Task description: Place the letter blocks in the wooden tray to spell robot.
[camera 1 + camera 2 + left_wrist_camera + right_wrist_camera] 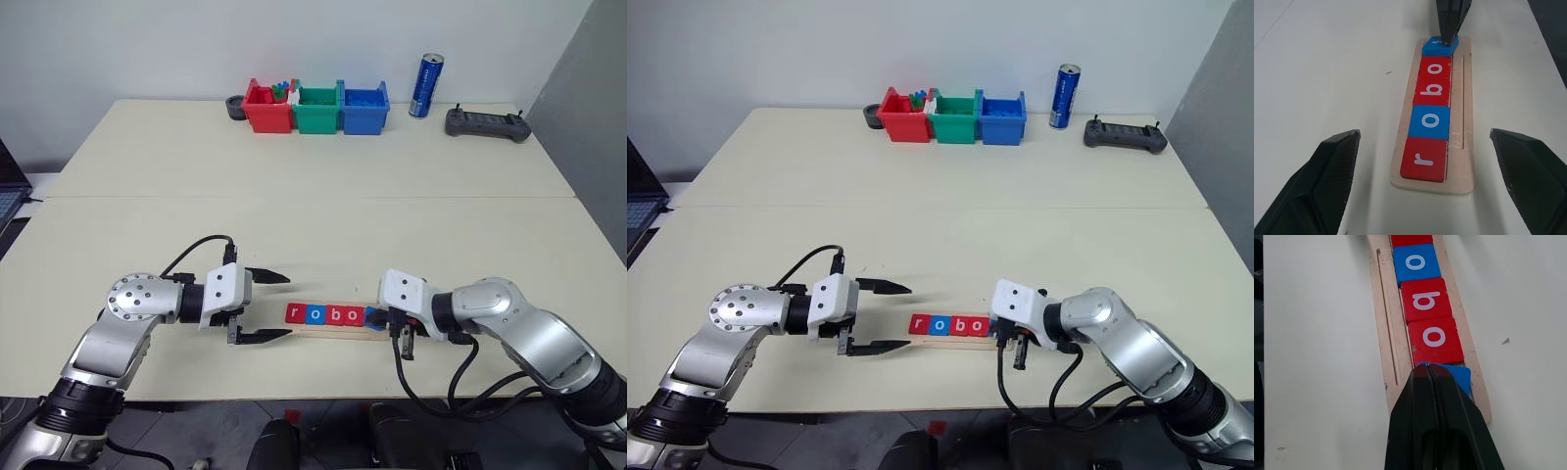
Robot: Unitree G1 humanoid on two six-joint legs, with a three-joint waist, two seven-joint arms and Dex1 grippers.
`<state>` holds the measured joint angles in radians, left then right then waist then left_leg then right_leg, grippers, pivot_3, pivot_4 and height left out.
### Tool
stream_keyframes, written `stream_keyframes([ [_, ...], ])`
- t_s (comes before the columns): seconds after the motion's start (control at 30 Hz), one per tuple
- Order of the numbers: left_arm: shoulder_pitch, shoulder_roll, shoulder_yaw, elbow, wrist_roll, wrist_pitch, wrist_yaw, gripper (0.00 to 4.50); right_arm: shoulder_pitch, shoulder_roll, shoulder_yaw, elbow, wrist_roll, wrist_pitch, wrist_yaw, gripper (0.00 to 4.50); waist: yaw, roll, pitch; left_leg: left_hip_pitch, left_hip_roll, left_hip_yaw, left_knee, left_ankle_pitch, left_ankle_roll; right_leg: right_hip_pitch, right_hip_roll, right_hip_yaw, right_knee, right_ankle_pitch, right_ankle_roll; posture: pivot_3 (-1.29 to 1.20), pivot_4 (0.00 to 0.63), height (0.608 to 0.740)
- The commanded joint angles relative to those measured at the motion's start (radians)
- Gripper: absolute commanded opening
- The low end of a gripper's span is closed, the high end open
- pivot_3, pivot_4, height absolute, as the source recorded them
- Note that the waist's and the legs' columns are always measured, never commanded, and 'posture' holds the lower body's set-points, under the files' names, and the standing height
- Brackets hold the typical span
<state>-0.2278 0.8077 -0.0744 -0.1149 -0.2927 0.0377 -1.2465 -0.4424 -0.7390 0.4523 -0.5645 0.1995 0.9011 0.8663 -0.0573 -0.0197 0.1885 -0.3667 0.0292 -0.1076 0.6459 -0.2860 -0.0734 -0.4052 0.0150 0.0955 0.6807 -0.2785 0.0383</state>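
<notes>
Letter blocks: four tiles, red r (1423, 161), blue o (1429, 121), red b (1433, 90) and red o (1435, 68), lie flat in one row on the wooden tray (1462, 147) and read "robo".
Last block: the blue tile (1458, 375) sits at the right end of the row, touching the red o; its letter is hidden under the gripper, so I cannot read it.
Its seating: in the left wrist view it seems a little tilted and not quite in line with the others, so I judge it is not fully settled.
Wooden tray: it lies near the front edge of the table (313, 225), between the two arms, with its long axis running left to right.
Right gripper (1432, 374): the fingers are pressed together with nothing between them, and the tip rests on or just above the blue tile.
Left gripper (279, 306): the fingers stand wide apart and hold nothing; it hovers just beyond the left end of the tray and points along it.
Nearer arm: the right one, clearly.
Key relation: the blue tile lies directly under the right fingertip, and the row continues away from it to the left; I judge the next move is a small push toward the red o, along the tray.
Risk: a push across the tray could slide the tile off its edge.
</notes>
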Motion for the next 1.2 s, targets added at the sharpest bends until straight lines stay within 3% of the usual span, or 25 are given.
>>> stream_keyframes([
  [0.03, -0.002, 0.002, 0.013, -0.019, -0.003, -0.014, 0.003, 4.5, -0.013, -0.017, -0.015, -0.028, 0.013, -0.018, 0.024, 0.03, 0.0, 0.0, 0.0, 0.0, 0.0, 0.0, 0.0, 0.0, 0.0, 0.0, 0.0, 0.0, 0.0, 0.0, 0.0, 0.0, 0.15, 0.74],
  [0.57, -0.004, -0.005, 0.008, -0.027, 0.0, -0.011, 0.013, 4.5, -0.007, -0.033, 0.025, 0.039, -0.051, -0.094, 0.035, 0.03, 0.0, 0.0, 0.0, 0.0, 0.0, 0.0, 0.0, 0.0, 0.0, 0.0, 0.0, 0.0, 0.0, 0.0, 0.0, 0.0, 0.15, 0.74],
  [1.03, 0.008, 0.011, 0.034, -0.033, -0.025, 0.016, 0.007, 4.5, 0.035, -0.089, -0.145, -0.063, 0.118, -0.025, 0.101, 0.03, 0.001, 0.0, 0.0, 0.0, 0.0, 0.0, 0.0, 0.0, 0.0, 0.0, 0.0, 0.0, 0.0, 0.0, 0.0, 0.0, 0.15, 0.74],
  [1.13, 0.02, 0.038, 0.062, -0.029, -0.054, 0.044, -0.012, 4.5, 0.09, -0.098, -0.219, -0.098, 0.164, -0.042, 0.102, 0.55, 0.0, 0.0, 0.0, 0.0, 0.0, 0.0, -0.001, 0.0, 0.0, 0.0, 0.0, 0.0, 0.0, 0.0, 0.0, 0.0, 0.15, 0.74],
  [1.2, 0.026, 0.056, 0.078, -0.037, -0.076, 0.079, -0.017, 4.5, 0.113, -0.115, -0.261, -0.111, 0.184, -0.058, 0.114, 1.22, 0.0, 0.0, 0.0, 0.0, 0.0, 0.0, -0.001, 0.0, 0.0, 0.0, 0.0, 0.0, 0.0, 0.0, 0.0, 0.0, 0.15, 0.74],
])
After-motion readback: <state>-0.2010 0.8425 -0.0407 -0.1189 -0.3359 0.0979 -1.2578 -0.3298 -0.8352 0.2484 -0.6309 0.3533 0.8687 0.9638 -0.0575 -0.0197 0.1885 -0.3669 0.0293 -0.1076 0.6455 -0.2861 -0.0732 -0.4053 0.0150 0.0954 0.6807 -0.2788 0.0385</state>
